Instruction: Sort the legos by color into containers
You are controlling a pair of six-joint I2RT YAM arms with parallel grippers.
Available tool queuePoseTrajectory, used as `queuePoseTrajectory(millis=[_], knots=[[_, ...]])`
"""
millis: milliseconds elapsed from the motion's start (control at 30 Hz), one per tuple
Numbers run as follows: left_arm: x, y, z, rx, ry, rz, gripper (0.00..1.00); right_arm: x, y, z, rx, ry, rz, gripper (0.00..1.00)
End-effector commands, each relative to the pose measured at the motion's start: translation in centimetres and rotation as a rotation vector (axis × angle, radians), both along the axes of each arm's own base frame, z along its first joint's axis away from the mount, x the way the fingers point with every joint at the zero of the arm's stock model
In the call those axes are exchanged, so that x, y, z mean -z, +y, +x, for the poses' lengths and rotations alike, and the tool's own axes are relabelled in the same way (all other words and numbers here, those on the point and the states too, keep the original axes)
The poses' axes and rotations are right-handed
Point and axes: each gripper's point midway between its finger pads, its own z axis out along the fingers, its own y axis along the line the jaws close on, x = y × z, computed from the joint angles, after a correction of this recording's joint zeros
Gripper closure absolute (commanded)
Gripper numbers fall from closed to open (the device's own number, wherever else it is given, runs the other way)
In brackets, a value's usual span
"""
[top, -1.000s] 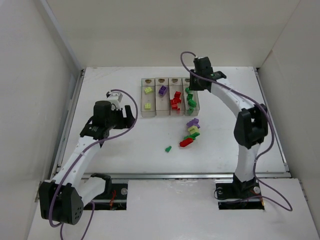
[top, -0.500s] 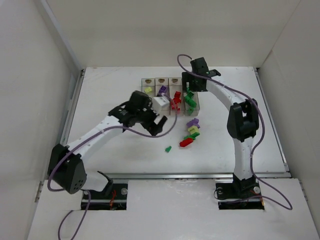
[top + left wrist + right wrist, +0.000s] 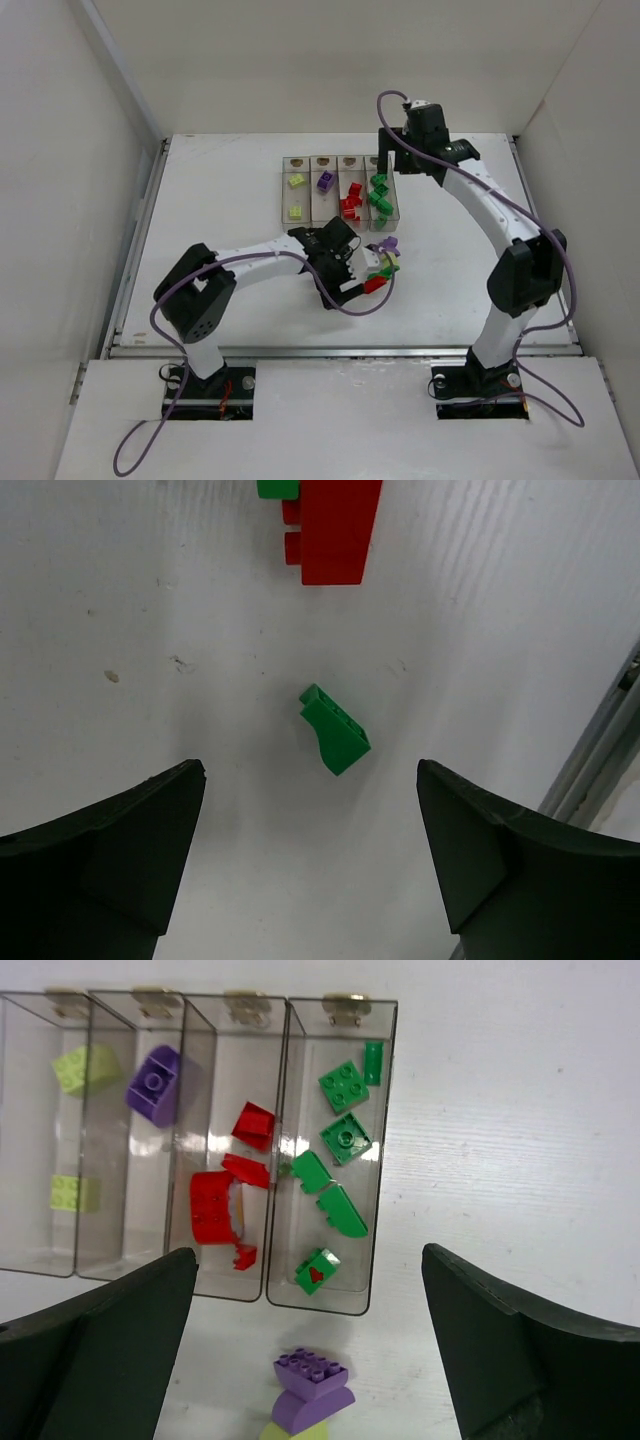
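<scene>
The right claw is hovering directly above the containers, its jaws standing wide and gripping nothing. The four bins are lying side by side below it, with their tan end pieces at the far end. Counting from the bin on the left of the right wrist view, the first is holding two yellow-green legos. The second is holding one purple brick. The third is holding several red legos, which are crowding the wall shared with the fourth. The fourth is holding several green legos, one of them showing a red mark. Just past the containers' plain end, in line with the fourth bin, a loose purple lego is sitting on top of a yellow-green piece that the frame edge is cutting off. The left claw is hanging low over the table, further out from that same plain end and beside the loose pile. Its jaws are likewise spread wide and holding nothing. A loose green lego is lying on the table between the two fingers, touching neither. A loose red lego is lying apart from it in the same patch, with another green piece touching its corner at the frame edge. Which of these lies nearer the containers, I cannot tell.
</scene>
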Motion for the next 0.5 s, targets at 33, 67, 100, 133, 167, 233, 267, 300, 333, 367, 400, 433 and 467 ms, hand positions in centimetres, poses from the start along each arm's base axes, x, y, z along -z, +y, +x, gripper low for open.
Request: queuePoseTrajectory(millis=[33, 67, 100, 133, 167, 233, 267, 300, 333, 367, 400, 433, 467], knots=[[-0.4, -1.7, 1.6, 0.005, -0.049, -0.011, 0.18, -3.1, 0.2, -0.2, -0.004, -0.103, 0.052, 0.01], [-0.1, -2.0, 1.4, -0.016, -0.041, -0.008, 0.21, -3.4, 0.0, -0.5, -0.004, -0.109, 0.054, 0.01], [0.5, -2.0, 1.5, -0.027, -0.038, 0.004, 0.28, -3.4, -0.3, -0.7, 0.007, -0.110, 0.046, 0.01], [0.5, -1.9, 1.7, -0.033, -0.048, 0.011, 0.31, -3.4, -0.3, -0.7, 0.007, -0.110, 0.046, 0.01], [1.3, -1.7, 1.6, -0.033, -0.039, 0.022, 0.35, -3.4, -0.5, -0.6, 0.009, -0.114, 0.034, 0.01], [1.6, -1.7, 1.8, -0.050, -0.041, 0.028, 0.45, -3.2, -0.5, -0.8, 0.009, -0.105, 0.030, 0.01], [2.0, -1.4, 1.6, -0.049, -0.035, 0.036, 0.49, -2.8, -0.6, -0.9, 0.009, -0.097, 0.027, 0.01], [1.9, -1.7, 1.6, -0.045, -0.032, 0.023, 0.53, -2.8, -0.6, -0.9, 0.009, -0.096, 0.027, 0.01], [2.2, -1.7, 1.5, -0.045, -0.027, 0.030, 0.58, -2.8, -0.6, -0.9, 0.009, -0.096, 0.027, 0.01], [2.2, -1.6, 1.6, -0.058, -0.029, 0.034, 0.71, -2.4, -0.6, -1.0, 0.008, -0.088, 0.024, 0.00], [2.3, -1.4, 1.4, -0.058, -0.021, 0.044, 0.79, -2.4, -0.5, -1.1, 0.001, -0.086, 0.029, 0.00], [2.3, -1.2, 1.3, -0.058, -0.016, 0.051, 0.85, -2.4, -0.5, -1.1, 0.001, -0.086, 0.029, 0.00], [2.4, -1.0, 1.0, -0.068, -0.003, 0.060, 0.92, -2.6, -0.4, -0.9, 0.001, -0.094, 0.032, 0.00]])
